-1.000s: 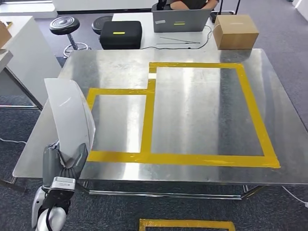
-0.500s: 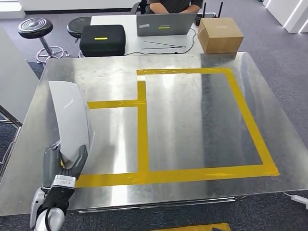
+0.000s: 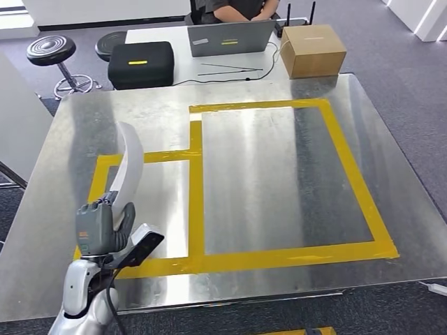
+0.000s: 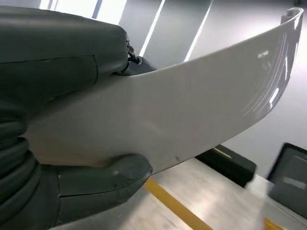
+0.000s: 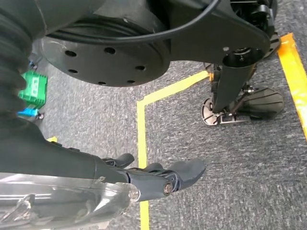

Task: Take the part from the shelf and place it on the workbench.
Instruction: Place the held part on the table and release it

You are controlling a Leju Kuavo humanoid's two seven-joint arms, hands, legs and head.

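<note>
One white curved part stands lower left of the head view over the workbench, grasped by the left hand; the right hand hangs over carpet, seemingly empty, fingers loosely extended.

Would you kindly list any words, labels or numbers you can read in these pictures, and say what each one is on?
No text can be read.
Black case: a small yellow label, too small to read.
Laptop: a white sticker and a yellow-green mark on its lid, both too small to read.
Cardboard box: no print that can be made out.
White part: plain.
</note>
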